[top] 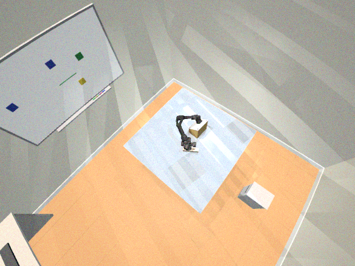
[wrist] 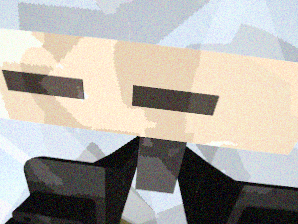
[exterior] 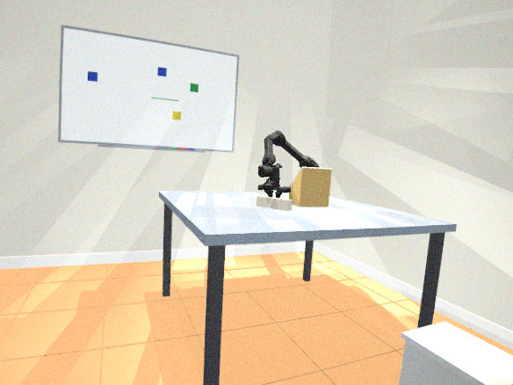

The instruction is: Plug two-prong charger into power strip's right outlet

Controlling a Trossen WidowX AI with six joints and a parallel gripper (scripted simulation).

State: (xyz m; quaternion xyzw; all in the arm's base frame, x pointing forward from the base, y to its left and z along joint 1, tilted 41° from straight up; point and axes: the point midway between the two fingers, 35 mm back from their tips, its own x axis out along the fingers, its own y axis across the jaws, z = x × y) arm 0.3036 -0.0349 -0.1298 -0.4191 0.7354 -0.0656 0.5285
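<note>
The power strip (top: 195,150) (exterior: 281,204) (wrist: 250,100) is a long cream bar lying on the table. Two dark outlet recesses show on its top in the wrist view, the left one (wrist: 45,84) and the right one (wrist: 175,100). My gripper (top: 189,149) (exterior: 274,195) (wrist: 157,142) points down just above the strip and is shut on the charger. The charger (wrist: 158,172) is a dark grey block between the fingertips. In the wrist view its far end meets the strip's near edge, below the right recess. Its prongs are hidden; whether it touches the strip I cannot tell.
A tan block (top: 199,131) (exterior: 314,189) with a white top stands on the table (top: 200,200) (exterior: 246,237) beside the strip, by the arm's base. A white cabinet (top: 259,195) (exterior: 461,352) stands on the floor. A whiteboard (top: 36,91) (exterior: 123,97) hangs on the wall.
</note>
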